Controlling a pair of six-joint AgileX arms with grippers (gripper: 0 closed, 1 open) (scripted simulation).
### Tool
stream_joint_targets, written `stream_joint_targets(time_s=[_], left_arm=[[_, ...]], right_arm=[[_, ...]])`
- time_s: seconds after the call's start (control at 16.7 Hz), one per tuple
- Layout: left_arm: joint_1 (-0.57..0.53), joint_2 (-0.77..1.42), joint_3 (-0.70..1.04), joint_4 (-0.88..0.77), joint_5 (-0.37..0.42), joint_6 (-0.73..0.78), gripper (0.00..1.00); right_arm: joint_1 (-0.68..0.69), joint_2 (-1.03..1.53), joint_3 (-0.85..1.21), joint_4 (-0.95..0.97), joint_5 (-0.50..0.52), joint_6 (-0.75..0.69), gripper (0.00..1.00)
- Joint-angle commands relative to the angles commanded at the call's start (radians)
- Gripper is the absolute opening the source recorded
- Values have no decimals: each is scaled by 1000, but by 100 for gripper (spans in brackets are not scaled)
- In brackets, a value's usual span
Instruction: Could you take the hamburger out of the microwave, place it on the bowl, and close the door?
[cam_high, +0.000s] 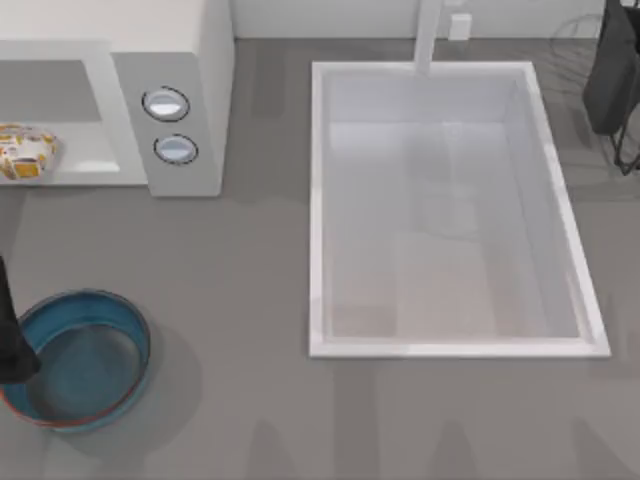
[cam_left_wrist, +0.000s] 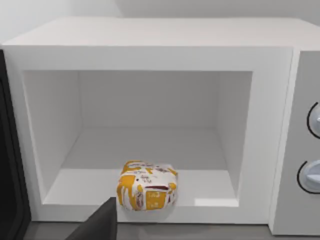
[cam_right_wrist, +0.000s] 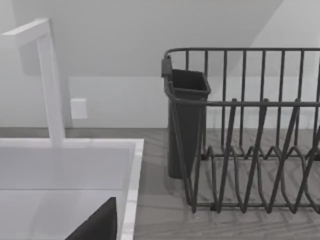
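left gripper (cam_left_wrist: 100, 225), grip state unclear, sits over the bowl's left side, short of the hamburger (cam_left_wrist: 147, 185) and the microwave (cam_left_wrist: 150, 50).

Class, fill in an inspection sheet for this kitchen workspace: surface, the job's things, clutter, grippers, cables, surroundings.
Surface: grey table.
Job's things: hamburger on the floor of the microwave, near the front edge; door open. Bowl on the table in front of the microwave, holding nothing.
Clutter: white sink at centre; dark dish rack with a cup holder at far right.
Grippers: left gripper faces the hamburger; right gripper is near the sink.
Cables: nothing seen.
Surroundings: white wall behind, with a faucet.
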Motion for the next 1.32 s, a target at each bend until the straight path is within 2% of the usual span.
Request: stream_joint_targets(time_s=[0.9,1.08,1.32], left_arm=[[1,10,4,6,1,0,100],[6,101,39,60,8,3,100],[22,363,133,206,27,11,100]], right_arm=[[0,0,0,0,0,0,100],[0,0,0,0,0,0,100],[0,0,0,0,0,0,100]])
